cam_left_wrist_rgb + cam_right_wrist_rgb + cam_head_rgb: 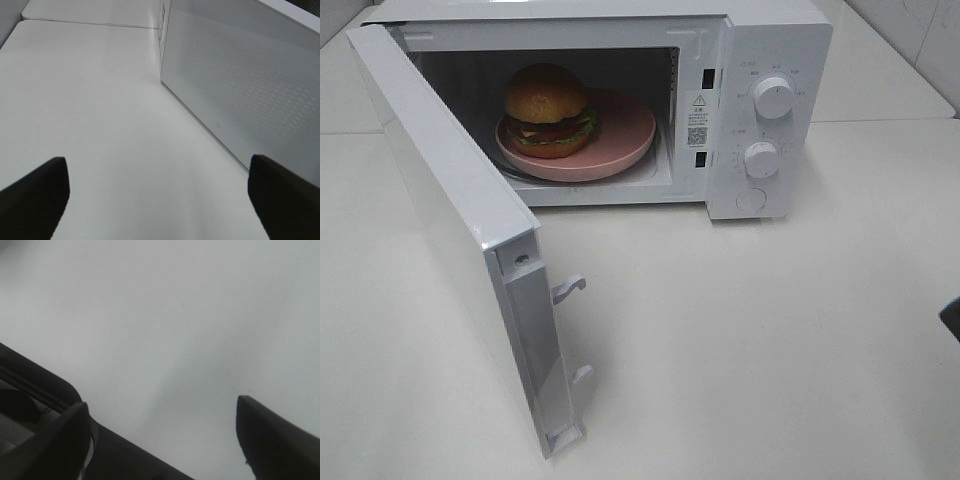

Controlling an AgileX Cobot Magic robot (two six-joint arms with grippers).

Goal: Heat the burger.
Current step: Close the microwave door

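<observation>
Your left fingers [35,200] stand spread wide with nothing between them; you see only bare white counter [100,100] in the gap. In that wrist view the microwave's door [250,85] rises just beside one finger, its dotted mesh panel facing the camera, and no finger touches it. Your right fingers [270,435] are also wide apart and hold nothing, with plain counter [175,315] showing between them. A dark part of the arm's own body fills one corner of that view.

From the high camera, you can see the burger [548,112] inside the microwave [765,60], sitting on a round pink plate [625,135] that lies flat in the cavity. It sits toward the left side of the plate, upright, with the glossy bun on top and the lettuce, tomato and patty layers showing at its edge. The door [450,210] is swung fully open to the left and juts out toward you, its two latch hooks showing on the inner edge. On the control panel to the right of the cavity you have an upper knob [774,98] and a lower knob [761,159], one above the other. A dark sliver sits at the right edge of that view, and you cannot tell what it is.
</observation>
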